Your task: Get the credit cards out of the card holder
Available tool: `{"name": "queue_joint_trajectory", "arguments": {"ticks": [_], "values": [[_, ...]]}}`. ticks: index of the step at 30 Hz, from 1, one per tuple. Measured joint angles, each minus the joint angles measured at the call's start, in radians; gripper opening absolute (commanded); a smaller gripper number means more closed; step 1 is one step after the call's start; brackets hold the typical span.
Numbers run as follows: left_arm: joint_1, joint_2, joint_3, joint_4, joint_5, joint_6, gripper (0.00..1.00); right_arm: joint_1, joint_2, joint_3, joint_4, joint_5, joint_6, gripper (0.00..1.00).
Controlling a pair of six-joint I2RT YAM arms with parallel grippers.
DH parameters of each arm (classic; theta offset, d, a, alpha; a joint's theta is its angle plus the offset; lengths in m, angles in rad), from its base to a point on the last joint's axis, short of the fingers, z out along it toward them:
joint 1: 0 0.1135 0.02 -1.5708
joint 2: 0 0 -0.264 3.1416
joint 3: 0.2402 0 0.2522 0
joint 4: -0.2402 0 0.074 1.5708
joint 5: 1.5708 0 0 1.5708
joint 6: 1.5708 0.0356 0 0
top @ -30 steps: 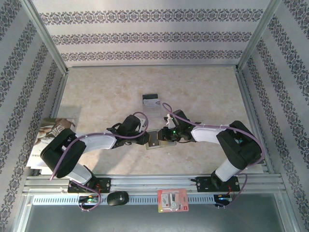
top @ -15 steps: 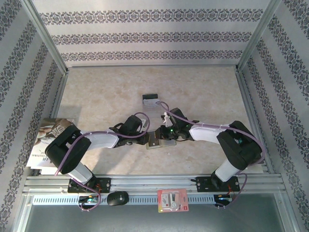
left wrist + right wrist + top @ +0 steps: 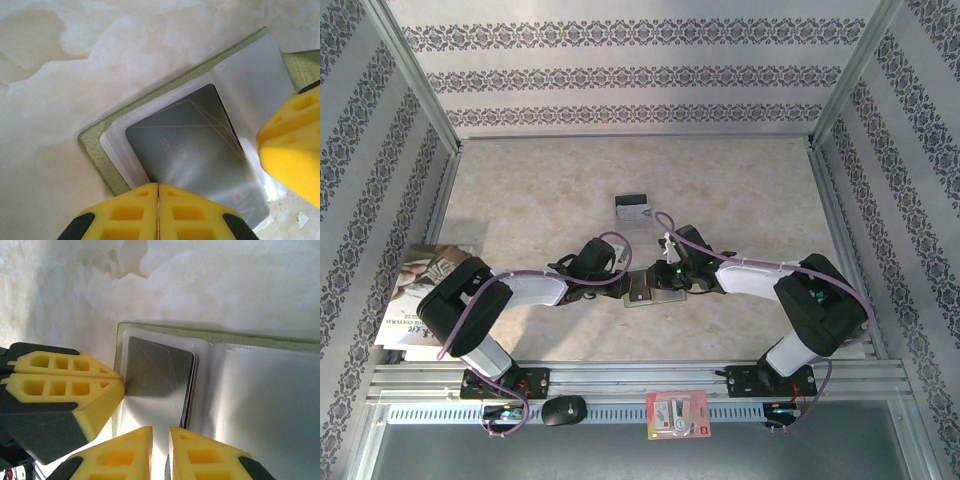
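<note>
Left hand (image 3: pixel 158 194): fingers pressed together, tips on card holder (image 3: pixel 94 150) edge, seemingly pinning it. Cannot tell if they nip it.
Right hand (image 3: pixel 160 439): fingers a crack apart, facing left hand, tips over clear pocket; no evident grip.
Credit cards (image 3: pixel 192 145): silver stack in pocket, between both hands.
Step, my read: extraction in hand, stack not out.
Next: you keep holder pinned, pinch stack edge, draw it away from left hand.
Arms: low, elbows out, wrists converging mid-counter (image 3: pixel 520 200).
Loose card (image 3: pixel 633 207): beyond hands.
</note>
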Motion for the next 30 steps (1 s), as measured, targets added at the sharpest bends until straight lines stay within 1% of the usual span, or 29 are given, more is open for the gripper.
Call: {"name": "queue_joint_trajectory", "arguments": {"ticks": [6,11,30], "values": [[0.0,0.0,0.0,0.0,0.0,0.0,0.07,-0.004,0.014,0.0,0.001,-0.005,0.013,0.13],[0.0,0.0,-0.001,0.001,0.0,0.0,0.07,-0.004,0.021,-0.013,0.001,-0.004,0.019,0.12],[0.0,0.006,-0.001,0.013,0.001,0.0,0.07,-0.01,0.049,-0.016,0.013,-0.023,0.036,0.18]]}}
